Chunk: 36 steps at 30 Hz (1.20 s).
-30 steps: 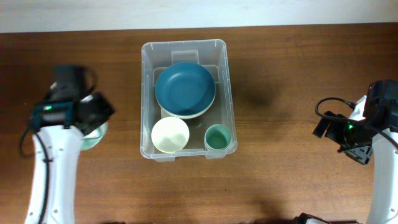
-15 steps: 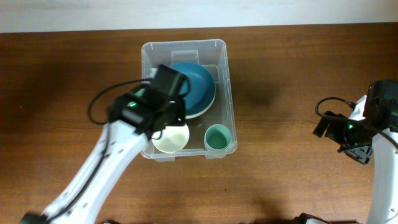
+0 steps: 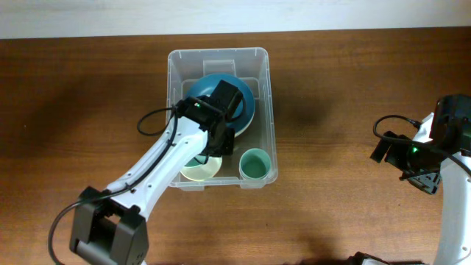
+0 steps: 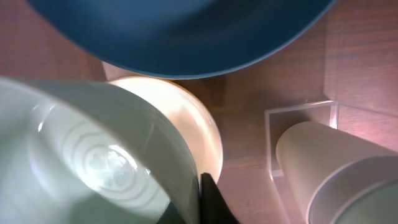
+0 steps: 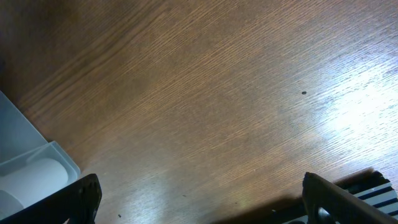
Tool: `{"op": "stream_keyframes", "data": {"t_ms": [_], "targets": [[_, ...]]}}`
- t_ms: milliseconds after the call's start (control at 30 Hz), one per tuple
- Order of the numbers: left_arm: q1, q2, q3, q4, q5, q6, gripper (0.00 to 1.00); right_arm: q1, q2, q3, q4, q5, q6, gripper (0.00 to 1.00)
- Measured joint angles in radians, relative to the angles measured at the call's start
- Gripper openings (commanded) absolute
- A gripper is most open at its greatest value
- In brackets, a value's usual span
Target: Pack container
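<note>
Clear rectangular plastic container (image 3: 217, 53), rounded corners, centred on wood-grain bench (image 3: 346, 88). L pincer (image 3: 219, 140) inside, clenched on rim of glossy mint bowl (image 4: 93, 162), above round cream bowl (image 4: 193, 124), beside smooth blue dish (image 4: 186, 31). R pincer (image 5: 205, 205) released, jaws spread wide.

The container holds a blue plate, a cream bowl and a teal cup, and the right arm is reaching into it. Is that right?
No. The overhead view shows the left arm reaching into the container, carrying a pale green bowl; the right arm is off to the side. The blue plate, cream bowl and teal cup are inside, as stated.
</note>
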Motion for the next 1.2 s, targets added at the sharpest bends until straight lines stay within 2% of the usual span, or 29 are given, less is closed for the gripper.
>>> {"op": "stream_keyframes", "data": {"t_ms": [67,100,433,600,700,933,1067,1200], "targets": [[0.000,0.003,0.000,-0.002,0.001,0.002,0.43,0.000,0.000,0.000,0.000,0.000,0.000,0.99],[0.000,0.003,0.000,-0.002,0.002,0.002,0.45,0.000,0.000,0.000,0.000,0.000,0.001,0.99],[0.013,0.001,0.047,-0.069,-0.019,0.002,0.51,0.000,0.000,0.000,0.001,0.000,0.000,0.97],[0.076,-0.048,0.114,-0.079,-0.095,0.002,0.55,0.014,0.000,0.000,0.023,0.006,0.000,0.96],[0.147,-0.115,0.129,-0.072,-0.145,0.005,0.59,0.079,0.000,0.000,0.065,0.023,0.001,1.00],[0.379,-0.177,0.140,0.005,-0.116,0.076,0.60,0.338,0.002,-0.002,0.349,0.076,0.013,0.99],[0.472,-0.175,0.140,0.054,-0.042,0.134,0.60,0.438,0.027,-0.002,0.512,0.101,0.013,0.99],[0.537,-0.171,0.140,0.069,-0.009,0.163,0.60,0.483,0.087,-0.002,0.589,0.110,0.016,0.99]]}}
